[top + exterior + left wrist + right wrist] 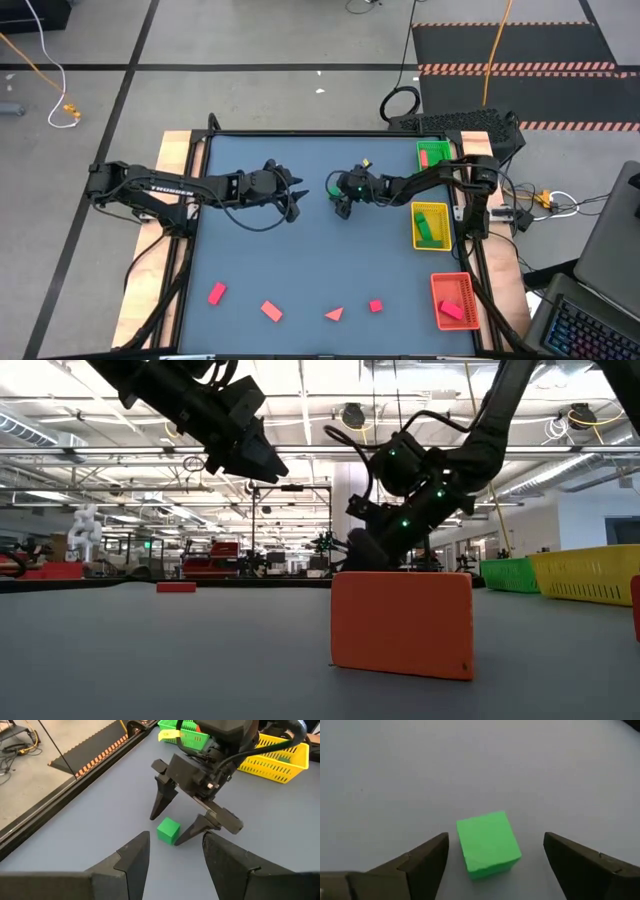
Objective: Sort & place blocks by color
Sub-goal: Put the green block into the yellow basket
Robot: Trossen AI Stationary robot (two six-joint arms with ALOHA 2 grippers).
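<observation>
A small green cube (168, 830) (487, 845) rests flat on the blue table, near its middle. My right gripper (495, 838) (343, 205) is lowered over the cube and open, one finger (161, 802) on each side, with a gap showing on both sides. My left gripper (172, 857) (292, 195) is open and hovers above the table just left of it, pointing at the cube. Several red blocks lie along the near edge: a cuboid (217, 293), another (271, 311), a triangle (334, 314) and a cube (375, 306).
Three trays line the table's right side: a green tray (432, 153) at the far end, a yellow tray (430, 225) holding two green blocks, and a red tray (452, 300) holding a pink block. A large red block (402, 623) stands close in the low view.
</observation>
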